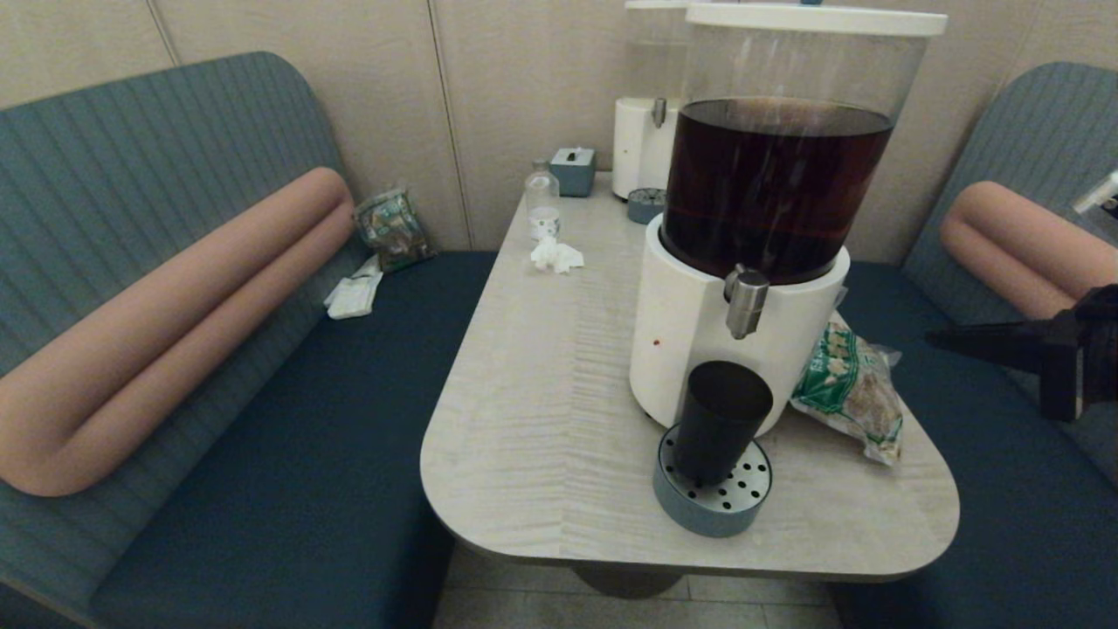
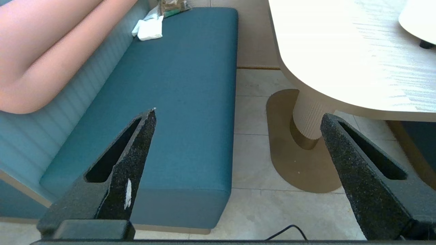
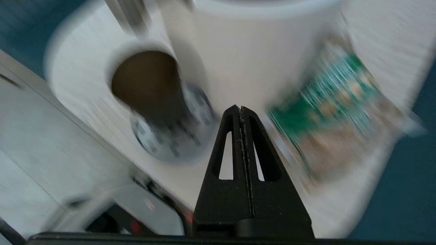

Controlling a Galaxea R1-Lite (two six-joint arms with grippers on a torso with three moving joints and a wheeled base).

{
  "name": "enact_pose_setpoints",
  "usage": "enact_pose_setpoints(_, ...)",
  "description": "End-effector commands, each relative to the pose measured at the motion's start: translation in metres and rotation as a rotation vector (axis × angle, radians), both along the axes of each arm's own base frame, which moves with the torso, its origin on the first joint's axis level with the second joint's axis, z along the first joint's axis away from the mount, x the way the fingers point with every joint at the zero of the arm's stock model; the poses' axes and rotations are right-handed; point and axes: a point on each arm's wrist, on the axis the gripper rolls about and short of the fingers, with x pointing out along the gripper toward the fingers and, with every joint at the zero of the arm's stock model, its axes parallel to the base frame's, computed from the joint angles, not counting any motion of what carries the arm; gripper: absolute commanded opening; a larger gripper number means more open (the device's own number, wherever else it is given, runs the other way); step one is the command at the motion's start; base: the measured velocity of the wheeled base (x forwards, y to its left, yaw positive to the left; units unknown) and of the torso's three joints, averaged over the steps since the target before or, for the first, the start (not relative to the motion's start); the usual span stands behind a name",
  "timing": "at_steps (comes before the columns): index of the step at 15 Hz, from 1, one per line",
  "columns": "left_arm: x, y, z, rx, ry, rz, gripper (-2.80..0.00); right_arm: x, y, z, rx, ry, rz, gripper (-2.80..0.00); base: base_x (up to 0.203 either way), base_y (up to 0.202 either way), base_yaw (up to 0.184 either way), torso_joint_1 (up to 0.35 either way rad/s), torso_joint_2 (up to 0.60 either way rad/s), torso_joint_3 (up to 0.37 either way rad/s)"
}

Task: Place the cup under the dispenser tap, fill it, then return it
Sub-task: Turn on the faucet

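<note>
The dark smoky cup point(image 1: 721, 419) stands upright on the round blue-grey drip tray point(image 1: 714, 492), directly below the brushed-steel dispenser tap point(image 1: 746, 301) of the big dispenser with the white base point(image 1: 690, 332) and brown drink. In the right wrist view the cup point(image 3: 146, 81) and the drip tray point(image 3: 170, 136) are smeared by motion. My right gripper point(image 1: 935, 336) hovers to the right of the table over the seat, shut and empty, pointing toward the dispenser; its closed tips point(image 3: 240, 108) show in the right wrist view. My left gripper point(image 2: 238, 114) is open, low beside the table's left, over floor and bench.
A green snack bag point(image 1: 852, 389) lies on the table point(image 1: 541, 419) to the right of the dispenser, between it and my right gripper. At the far end stand a second dispenser point(image 1: 642, 131), a clear bottle point(image 1: 542, 203), a tissue box point(image 1: 573, 169) and a crumpled tissue point(image 1: 555, 255).
</note>
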Motion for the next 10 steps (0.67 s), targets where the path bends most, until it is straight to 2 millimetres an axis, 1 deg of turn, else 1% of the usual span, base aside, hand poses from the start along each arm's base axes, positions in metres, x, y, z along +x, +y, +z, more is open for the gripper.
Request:
enact_pose_setpoints(1, 0.0, 0.0, 0.0, 0.0, 0.001, 0.001, 0.0, 0.015, 0.014, 0.001, 0.045, 0.006, 0.046, -2.8, 0.0, 0.0, 0.0, 0.0, 0.0, 0.0)
enact_pose_setpoints(3, 0.0, 0.0, 0.0, -0.001, 0.001, 0.001, 0.0, 0.017, 0.018, 0.011, 0.123, 0.016, 0.055, -2.8, 0.0, 0.0, 0.0, 0.0, 0.0, 0.0)
enact_pose_setpoints(4, 0.0, 0.0, 0.0, 0.0, 0.001, 0.001, 0.0, 0.021, 0.019, 0.016, 0.196, 0.043, 0.071, -2.8, 0.0, 0.0, 0.0, 0.0, 0.0, 0.0)
enact_pose_setpoints(6, 0.0, 0.0, 0.0, 0.0, 0.001, 0.001, 0.0, 0.031, 0.023, 0.016, 0.297, 0.095, 0.114, -2.8, 0.0, 0.0, 0.0, 0.0, 0.0, 0.0)
enact_pose_setpoints(10, 0.0, 0.0, 0.0, -0.002, 0.001, 0.001, 0.0, 0.048, 0.032, 0.015, 0.335, 0.093, 0.149, -2.8, 0.0, 0.0, 0.0, 0.0, 0.0, 0.0)
